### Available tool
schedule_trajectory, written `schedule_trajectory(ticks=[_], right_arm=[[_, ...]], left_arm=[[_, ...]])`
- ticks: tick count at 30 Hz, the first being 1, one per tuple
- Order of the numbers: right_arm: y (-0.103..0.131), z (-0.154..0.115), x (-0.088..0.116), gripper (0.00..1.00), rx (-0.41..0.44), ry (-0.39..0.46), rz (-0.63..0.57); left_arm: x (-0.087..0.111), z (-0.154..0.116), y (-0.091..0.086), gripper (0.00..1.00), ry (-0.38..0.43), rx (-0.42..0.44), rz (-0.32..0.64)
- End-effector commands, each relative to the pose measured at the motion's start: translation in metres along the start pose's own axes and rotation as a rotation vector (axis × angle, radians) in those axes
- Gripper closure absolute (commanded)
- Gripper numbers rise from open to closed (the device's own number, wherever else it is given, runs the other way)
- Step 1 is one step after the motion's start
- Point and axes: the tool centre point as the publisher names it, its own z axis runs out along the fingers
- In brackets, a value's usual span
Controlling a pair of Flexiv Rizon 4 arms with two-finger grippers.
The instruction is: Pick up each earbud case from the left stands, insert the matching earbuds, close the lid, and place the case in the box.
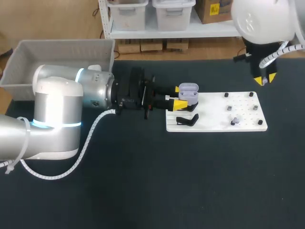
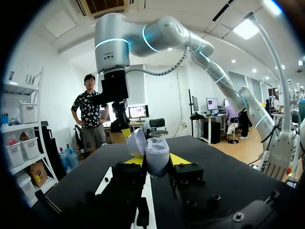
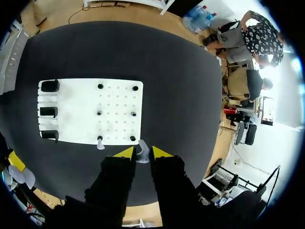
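Head view. Grey plastic bin (image 1: 57, 57), rectangular and straight-walled, at the far left corner of the counter (image 1: 143, 181). The left arm crosses in front of its near side, so the inside shows only in part.

Lavender earbud case (image 1: 188, 90): glossy and rounded, lid tipped open, held above the left end of the white board (image 1: 214, 123). Left end effector (image 1: 180, 96) is clamped on the case body, fingers moderately spread, one yellow tip against each side. In the left wrist view the case stands upright between the fingers with the lid hinged open to the left. Its inside can be seen in part from there.

Counter is dark and matt. The board is flat and rectangular, dotted with a grid of small holes. Three black stands (image 3: 48, 111) sit in a row along its left end, and short black pegs (image 3: 99, 113) stand in two rows on its right half. A spare earbud (image 3: 100, 142), pale, sits at one peg in the row nearer the black stands.

Right end effector (image 3: 142, 153) hangs high over the counter, off the board's right end and well apart from the case. Its fingers are almost together, with a grey earbud (image 3: 141, 148), small and stemmed, pinched in the narrow gap between the yellow tips.
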Motion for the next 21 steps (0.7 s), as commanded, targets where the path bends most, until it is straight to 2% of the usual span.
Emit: schedule_trajectory(ticks=[1,14,17,21], right_arm=[[-0.001,0.002,0.003,1.0,-0.001,-0.01,0.001],[-0.001,0.002,0.003,1.0,-0.001,-0.01,0.001],[-0.002,-0.011,0.012,1.0,-0.04,-0.039,0.013],[0.01,-0.026,0.024,1.0,-0.085,-0.07,0.001]], left_arm=[[0.0,0.0,-0.002,1.0,-0.001,-0.006,0.003],[0.001,0.0,-0.002,1.0,-0.006,-0.018,0.005],[0.005,0.002,0.0,1.0,-0.006,-0.034,0.007],[0.01,0.009,0.001,1.0,0.0,-0.037,0.014]])
